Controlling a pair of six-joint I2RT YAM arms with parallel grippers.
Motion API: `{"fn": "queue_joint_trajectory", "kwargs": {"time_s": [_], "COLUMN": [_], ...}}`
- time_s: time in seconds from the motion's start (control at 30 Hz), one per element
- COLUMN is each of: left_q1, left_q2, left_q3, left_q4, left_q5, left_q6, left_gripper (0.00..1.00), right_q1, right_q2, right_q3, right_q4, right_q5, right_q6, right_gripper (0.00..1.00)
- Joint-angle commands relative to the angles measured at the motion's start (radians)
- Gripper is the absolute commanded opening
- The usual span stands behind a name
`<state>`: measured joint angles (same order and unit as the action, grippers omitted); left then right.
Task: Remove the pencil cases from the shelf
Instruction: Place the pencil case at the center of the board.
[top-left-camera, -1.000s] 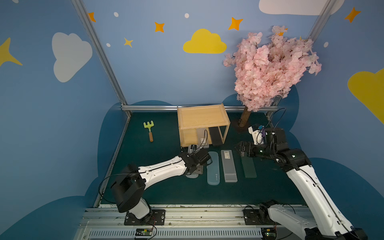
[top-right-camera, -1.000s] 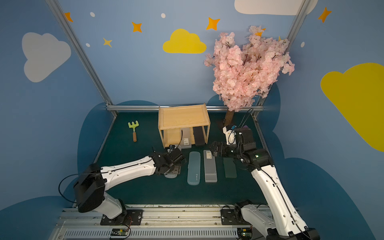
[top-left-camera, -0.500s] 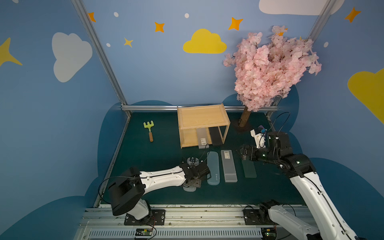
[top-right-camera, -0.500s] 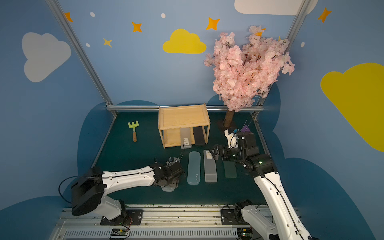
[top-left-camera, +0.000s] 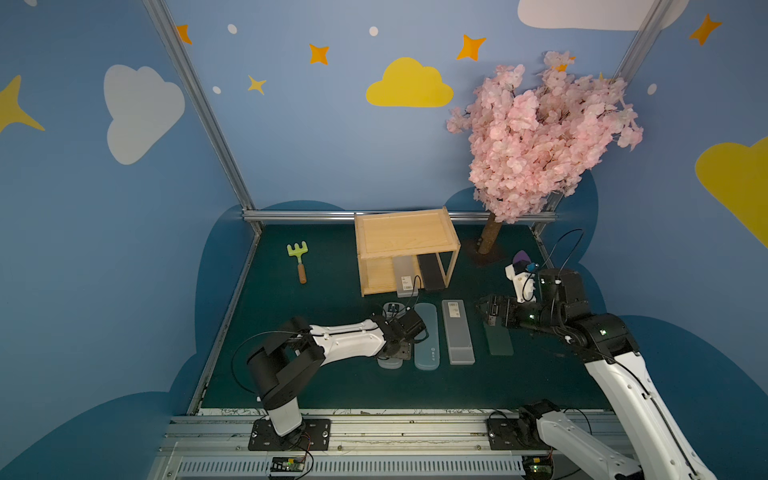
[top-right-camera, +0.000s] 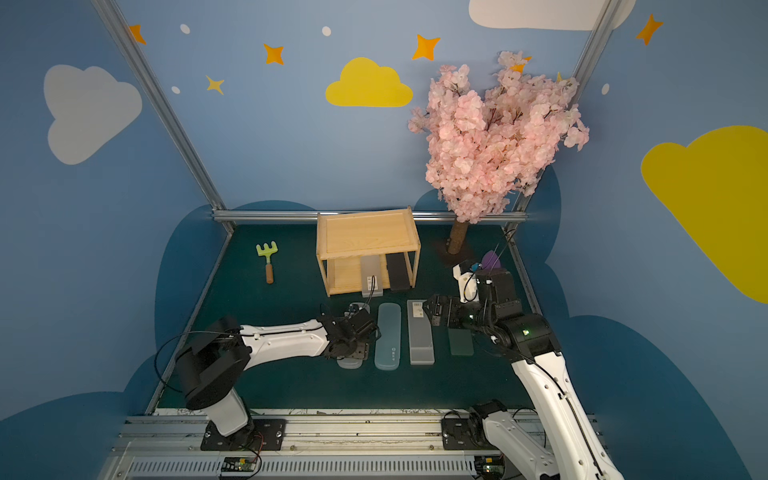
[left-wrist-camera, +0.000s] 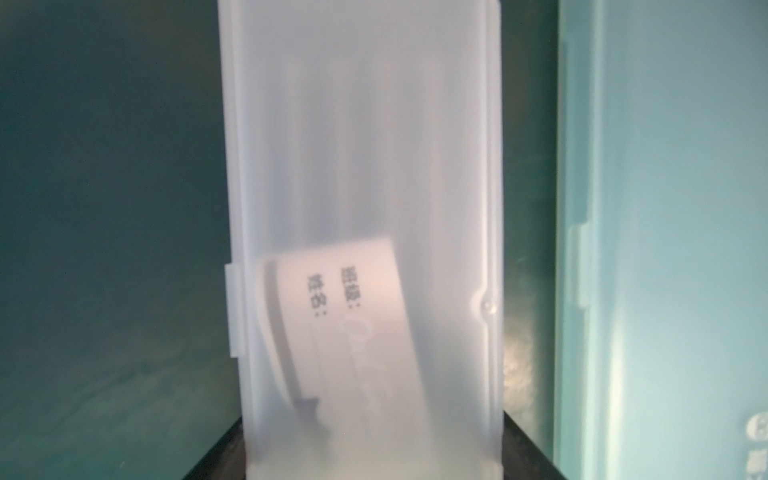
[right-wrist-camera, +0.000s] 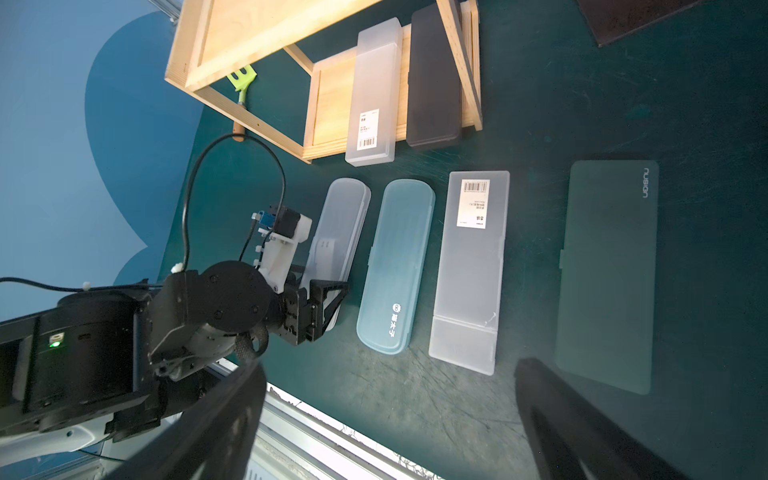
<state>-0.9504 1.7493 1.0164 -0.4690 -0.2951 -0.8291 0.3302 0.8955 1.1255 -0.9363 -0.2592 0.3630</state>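
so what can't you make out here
Clear rounded plastic pencil case: mostly covered by the left end effector in both top views.
Label inside it: partly blurred in the left wrist view.
Purple toy shovel: in a top view only a tip shows behind the right wrist camera.
Black plastic pencil case: far end under the top board of the light wooden shelf in both top views.

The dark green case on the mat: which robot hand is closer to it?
Right. The right gripper hangs open at the far end of the dark green case; the left gripper is at the row's other end, shut on the clear case.
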Motion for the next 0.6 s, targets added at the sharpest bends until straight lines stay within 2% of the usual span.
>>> {"fn": "queue_joint_trajectory", "kwargs": {"time_s": [0.0,0.2,0.4,0.57], "left_q1": [0.014,0.019,0.019,0.019], "left_q2": [0.037,0.057,0.047,0.02], "left_q3": [0.026,0.025,0.027,0.05], "left_q4": [0.008,0.022,0.021,-0.001], "left_q5": [0.067,0.077,0.073,0.07], "left_q6": [0.043,0.05,0.062,0.079], "left_gripper": [0.64,0.69,0.93,1.0], "right_q1": [0.005,0.004,0.005,0.006], "right_q2": [0.0,-0.003,-0.01,-0.003], "right_q3": [0.035,0.019,0.019,0.034], "right_q4": [-0.048,-0.053,-0.056,-0.057], "right_q5": [0.034,0.041,0.046,0.047], "right_q6": [-0.01,-0.003,-0.002,-0.006], "right_gripper": [0.98,0.98,0.98,0.98]}}
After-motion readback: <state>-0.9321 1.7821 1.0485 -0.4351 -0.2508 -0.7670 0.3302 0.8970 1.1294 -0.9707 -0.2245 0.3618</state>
